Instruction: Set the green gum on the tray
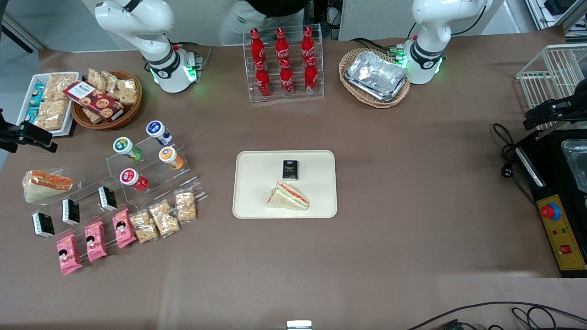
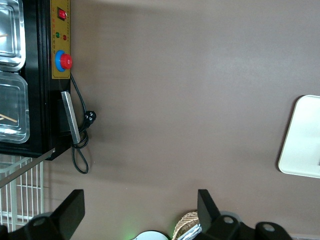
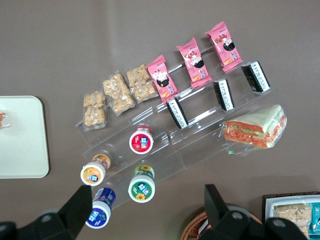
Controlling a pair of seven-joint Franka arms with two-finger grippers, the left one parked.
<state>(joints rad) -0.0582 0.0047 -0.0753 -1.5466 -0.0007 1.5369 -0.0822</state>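
Observation:
The green gum (image 1: 124,147) lies on a clear stepped rack (image 1: 137,183) toward the working arm's end of the table, its white lid facing up. In the right wrist view the green gum (image 3: 141,188) sits between my two black fingers (image 3: 75,210). My gripper (image 3: 147,200) is open and empty, well above the bottle. In the front view the gripper (image 1: 32,135) hangs at the table's working-arm end. The cream tray (image 1: 247,201) lies mid-table and holds a small black box (image 1: 290,169) and a wrapped sandwich (image 1: 288,196). The tray's corner also shows in the right wrist view (image 3: 20,145).
Blue (image 1: 158,131), orange (image 1: 170,156) and red (image 1: 133,178) gum bottles share the rack beside the green one. Snack packs and another sandwich (image 1: 46,185) lie nearer the camera. A cookie basket (image 1: 106,98), a cola rack (image 1: 284,64) and foil trays (image 1: 376,75) stand farther back.

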